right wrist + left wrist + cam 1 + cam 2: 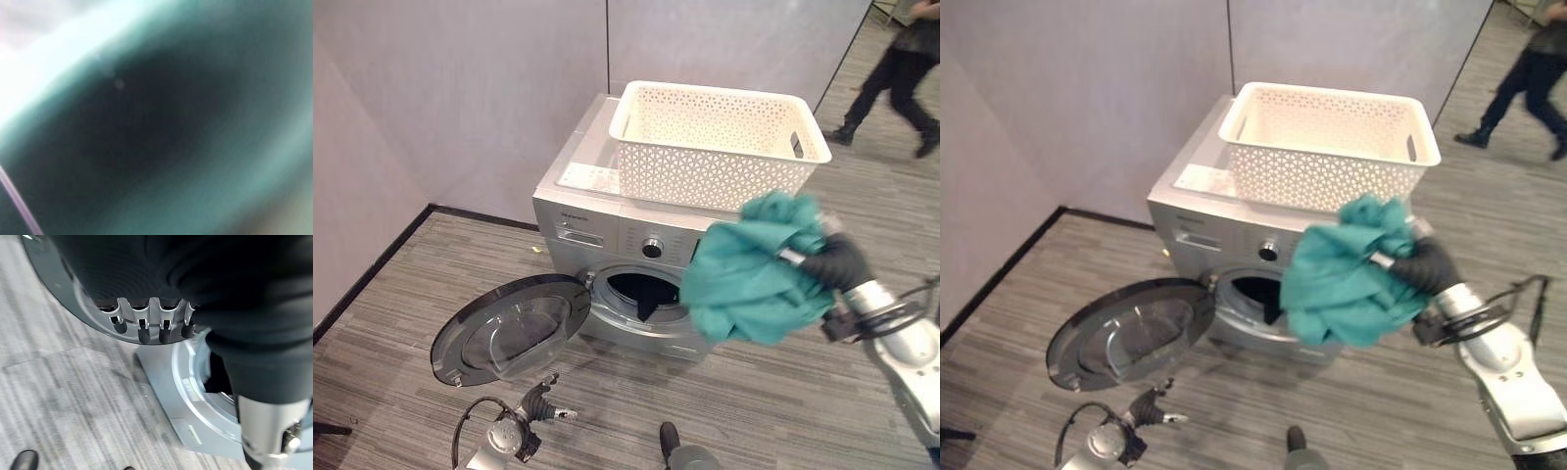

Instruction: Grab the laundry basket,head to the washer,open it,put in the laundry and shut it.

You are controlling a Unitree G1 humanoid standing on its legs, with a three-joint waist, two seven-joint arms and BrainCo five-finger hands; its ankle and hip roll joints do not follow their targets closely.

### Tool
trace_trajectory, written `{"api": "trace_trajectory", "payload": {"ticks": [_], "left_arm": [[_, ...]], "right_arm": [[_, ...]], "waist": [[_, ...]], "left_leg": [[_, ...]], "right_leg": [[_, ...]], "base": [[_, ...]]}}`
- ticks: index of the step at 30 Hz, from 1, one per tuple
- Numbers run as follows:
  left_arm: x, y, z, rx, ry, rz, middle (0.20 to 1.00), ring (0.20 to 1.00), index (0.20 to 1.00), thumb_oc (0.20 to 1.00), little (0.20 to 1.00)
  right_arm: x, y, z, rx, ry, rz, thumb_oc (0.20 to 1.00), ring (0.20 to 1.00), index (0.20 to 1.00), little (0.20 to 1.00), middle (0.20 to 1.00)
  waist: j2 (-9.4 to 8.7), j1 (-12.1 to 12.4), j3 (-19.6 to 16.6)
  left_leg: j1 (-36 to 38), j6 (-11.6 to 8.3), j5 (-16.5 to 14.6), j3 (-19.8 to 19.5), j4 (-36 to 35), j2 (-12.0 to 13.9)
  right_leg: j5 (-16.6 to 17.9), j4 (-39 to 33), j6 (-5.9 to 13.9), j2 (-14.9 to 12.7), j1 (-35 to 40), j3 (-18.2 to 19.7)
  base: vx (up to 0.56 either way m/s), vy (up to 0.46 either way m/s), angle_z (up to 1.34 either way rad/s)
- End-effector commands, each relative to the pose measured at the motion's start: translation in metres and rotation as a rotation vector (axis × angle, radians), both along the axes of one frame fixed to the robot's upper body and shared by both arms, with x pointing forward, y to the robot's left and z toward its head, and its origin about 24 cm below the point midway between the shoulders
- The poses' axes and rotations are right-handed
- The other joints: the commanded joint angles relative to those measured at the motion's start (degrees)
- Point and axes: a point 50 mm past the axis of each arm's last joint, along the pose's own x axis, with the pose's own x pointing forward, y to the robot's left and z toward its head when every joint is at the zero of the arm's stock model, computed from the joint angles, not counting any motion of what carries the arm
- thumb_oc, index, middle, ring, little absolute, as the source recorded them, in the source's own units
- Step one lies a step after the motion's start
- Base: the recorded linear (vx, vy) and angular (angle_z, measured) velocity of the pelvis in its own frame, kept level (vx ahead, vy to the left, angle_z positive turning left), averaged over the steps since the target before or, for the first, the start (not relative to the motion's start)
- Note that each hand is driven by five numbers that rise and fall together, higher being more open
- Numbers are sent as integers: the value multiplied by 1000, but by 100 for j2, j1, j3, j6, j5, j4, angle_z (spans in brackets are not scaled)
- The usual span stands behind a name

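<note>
The right hand (832, 262) gripped a bunched teal cloth (754, 269) before the silver washer's (597, 211) open door (509, 328); the left hand (146, 325) hung with fingers relaxed.

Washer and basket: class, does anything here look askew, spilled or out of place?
The basket sits on top of the washer, with one end overhanging the edge. A dark cloth droops over the lip of the open drum. The teal cloth is bunched in the right hand, not spilled.
</note>
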Motion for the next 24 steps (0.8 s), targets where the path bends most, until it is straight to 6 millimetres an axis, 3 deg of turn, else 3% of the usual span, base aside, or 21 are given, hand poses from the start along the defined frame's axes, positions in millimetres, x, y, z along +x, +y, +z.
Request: {"api": "trace_trajectory", "payload": {"ticks": [1,3,5,6,9,10,16,17,19,20,21,24], "left_arm": [[12,8,18,-8,-85,-85,1000,1000,1000,1000,1000],[22,4,34,-24,-164,-132,1000,1000,1000,1000,1000],[25,3,40,-29,-195,-145,1000,1000,1000,1000,1000],[34,-1,60,-52,-290,-180,1000,1000,1000,1000,1000],[41,-8,78,-82,-368,-226,1000,1000,1000,1000,1000],[46,-18,88,-87,-404,-306,1000,1000,1000,1000,1000],[55,-56,93,-125,-425,-461,1000,1000,1000,1000,1000],[61,-79,94,-156,-437,-515,1000,1000,1000,1000,1000],[67,-100,97,-182,-453,-561,1000,1000,1000,1000,1000],[68,-101,97,-183,-455,-562,1000,1000,1000,1000,1000],[74,-128,100,-203,-479,-623,1000,1000,1000,1000,1000],[79,-150,103,-211,-501,-664,1000,1000,1000,1000,1000]], "right_arm": [[8,6,5,40,13,83,200,200,200,200,200],[9,11,-16,39,92,92,200,200,200,200,200],[9,14,-22,43,119,98,200,200,200,200,200],[8,16,-42,65,191,86,200,200,200,200,200],[7,17,-54,68,222,65,200,200,200,200,200],[8,19,-60,74,229,51,200,200,200,200,200],[10,22,-59,98,189,12,200,200,200,200,200],[13,22,-55,96,158,-11,200,200,200,200,200],[15,23,-49,118,120,-24,200,200,200,200,200],[15,22,-48,118,118,-25,200,200,200,200,200],[19,25,-40,150,78,-30,200,200,200,200,200],[22,27,-33,162,45,-31,200,200,200,200,200]], "waist": [[-38,339,-218],[-45,436,-203],[-64,470,-220],[-64,567,-210],[-47,625,-202],[-22,645,-186],[78,614,-160],[128,573,-95],[166,503,-26],[173,509,-20],[231,430,92],[278,352,187]], "left_leg": [[-290,200,-558,-887,402,-54],[-330,162,-499,-1002,384,-29],[-363,147,-449,-1034,358,-30],[-392,108,-406,-1151,345,-10],[-435,74,-360,-1226,327,2],[-462,46,-322,-1282,299,5],[-472,-8,-224,-1374,168,-13],[-525,-20,-173,-1420,140,-25],[-576,-32,-135,-1439,111,-43],[-578,-31,-132,-1442,109,-44],[-651,-39,-89,-1437,91,-50],[-732,-50,-45,-1416,77,-51]], "right_leg": [[-223,520,459,-563,-96,-246],[-265,493,437,-579,-32,-364],[-260,471,426,-584,-38,-404],[-314,433,412,-589,40,-537],[-342,383,410,-599,78,-633],[-373,335,405,-611,113,-706],[-435,254,397,-625,199,-809],[-447,273,384,-626,163,-804],[-442,275,375,-624,109,-780],[-442,277,374,-625,106,-783],[-426,281,365,-626,3,-743],[-406,285,362,-627,-105,-697]], "base": [[20,-76,3],[-6,-79,10],[-2,-70,44],[8,-86,45],[-1,-72,27],[3,-45,35],[-4,-32,11],[-54,-18,8],[-57,-10,19],[-93,-2,29],[-109,1,21],[-82,-3,3]]}}
